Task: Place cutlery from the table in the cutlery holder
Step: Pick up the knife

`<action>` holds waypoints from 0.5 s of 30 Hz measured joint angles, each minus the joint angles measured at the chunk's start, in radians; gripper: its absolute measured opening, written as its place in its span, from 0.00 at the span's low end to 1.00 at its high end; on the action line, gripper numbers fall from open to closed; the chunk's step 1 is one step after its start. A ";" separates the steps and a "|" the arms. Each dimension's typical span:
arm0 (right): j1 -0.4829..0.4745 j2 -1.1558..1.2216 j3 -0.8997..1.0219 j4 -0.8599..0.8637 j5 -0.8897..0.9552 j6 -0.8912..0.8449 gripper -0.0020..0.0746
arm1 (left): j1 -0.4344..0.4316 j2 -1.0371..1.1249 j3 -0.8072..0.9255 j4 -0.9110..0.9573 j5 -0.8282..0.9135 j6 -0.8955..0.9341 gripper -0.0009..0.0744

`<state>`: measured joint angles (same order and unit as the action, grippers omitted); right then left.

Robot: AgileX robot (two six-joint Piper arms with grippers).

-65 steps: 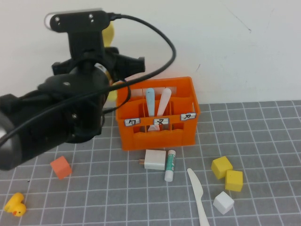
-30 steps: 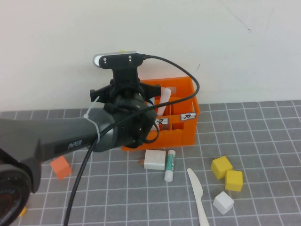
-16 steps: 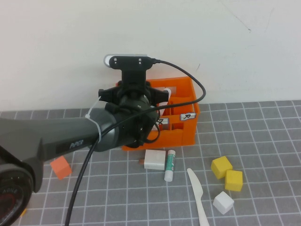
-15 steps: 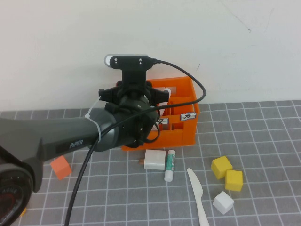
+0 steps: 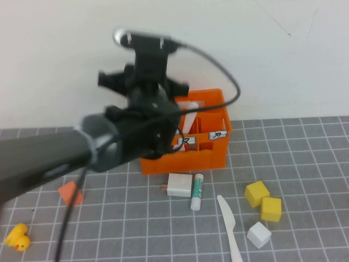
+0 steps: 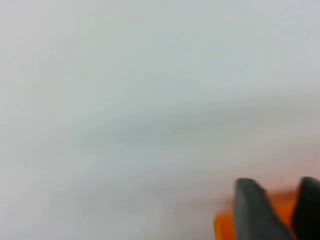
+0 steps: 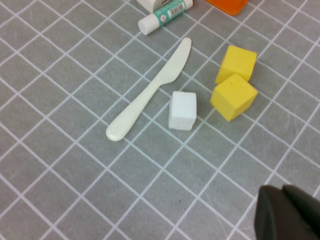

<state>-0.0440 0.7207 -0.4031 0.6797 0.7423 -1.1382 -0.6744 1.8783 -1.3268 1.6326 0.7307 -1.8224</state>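
Knife (image 5: 230, 229) lies on table (image 5: 305, 164) — crate (image 5: 210, 150) labels unreadable; left gripper (image 6: 277, 210) parted, right gripper (image 7: 287, 212) closed.

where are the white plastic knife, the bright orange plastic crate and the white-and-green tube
white plastic knife (image 7: 150, 91), right wrist view, mid-blade
bright orange plastic crate (image 5: 214, 155), high view, front wall
white-and-green tube (image 5: 197, 191), high view, green label

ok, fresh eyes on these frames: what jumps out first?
The big dark left arm fills the left of the high view, its left gripper up at the orange cutlery holder by the back wall. In front, a white knife lies flat on the grey table beside two yellow cubes. The right gripper hangs shut above that spot.
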 joint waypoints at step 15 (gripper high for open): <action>0.000 0.000 0.000 0.015 -0.019 0.022 0.02 | -0.051 -0.583 0.000 -0.917 -0.169 0.885 0.01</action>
<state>-0.0440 0.7207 -0.4031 0.6943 0.7228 -1.1161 -0.7250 1.2949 -1.3268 0.7157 0.5613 -0.9372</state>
